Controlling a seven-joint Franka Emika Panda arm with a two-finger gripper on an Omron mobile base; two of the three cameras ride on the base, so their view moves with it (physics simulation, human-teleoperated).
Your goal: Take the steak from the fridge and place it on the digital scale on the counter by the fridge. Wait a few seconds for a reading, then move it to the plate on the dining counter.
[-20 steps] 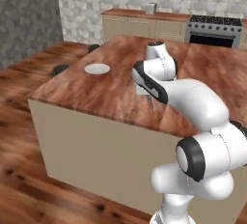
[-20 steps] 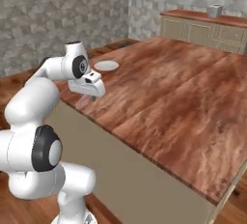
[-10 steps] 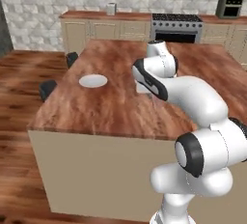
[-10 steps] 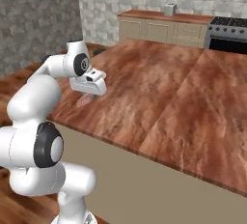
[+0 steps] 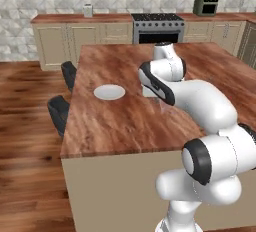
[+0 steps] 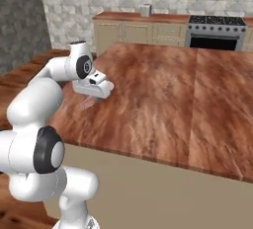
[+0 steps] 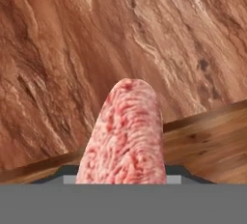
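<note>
Hand view shows me the steak pointing out from the pincer, so the pincer is closed on the steak and carries it above the reddish wood of the dining surface. Compared with 1 second ago, the whole scene has turned in both base views. I read this as my base driving around the island, not as things moving on it. The plate was far and to the left before; now it lies near the middle of the left base view, left of the pincer and still apart from it. In the right base view the pincer hangs over the near left part of the slab, with a pink bit of meat under it. My judgement: the scale step looks finished and I am in the last carry. Next I must swing the arm left until the steak is over the plate, then lower and release.
</note>
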